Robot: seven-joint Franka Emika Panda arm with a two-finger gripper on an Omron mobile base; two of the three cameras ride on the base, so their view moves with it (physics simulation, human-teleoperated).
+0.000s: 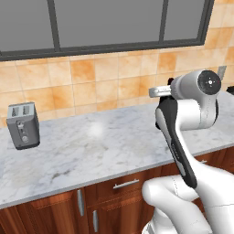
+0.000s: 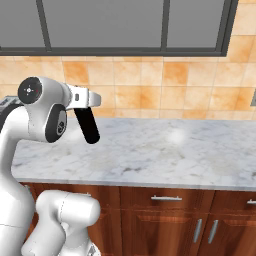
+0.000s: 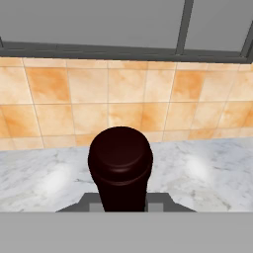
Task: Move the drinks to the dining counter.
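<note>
My gripper (image 3: 124, 203) is shut on the neck of one of the drinks, a near-black wine bottle (image 3: 120, 163). In the hand view its round dark top rises right in front of the camera, between the two grey pads (image 3: 94, 201). In the right base view a slim dark shape, apparently the bottle (image 2: 88, 127), hangs under the hand above the marble top. In the left base view the hand (image 1: 161, 92) sticks out to the left of the raised elbow. The dining counter is out of view.
Below the hand runs a marble countertop (image 1: 91, 146) over wooden cabinets with handles (image 2: 165, 198). A grey toaster (image 1: 23, 125) stands at its left end. An orange tiled wall (image 3: 123, 99) with a dark-framed window closes the back.
</note>
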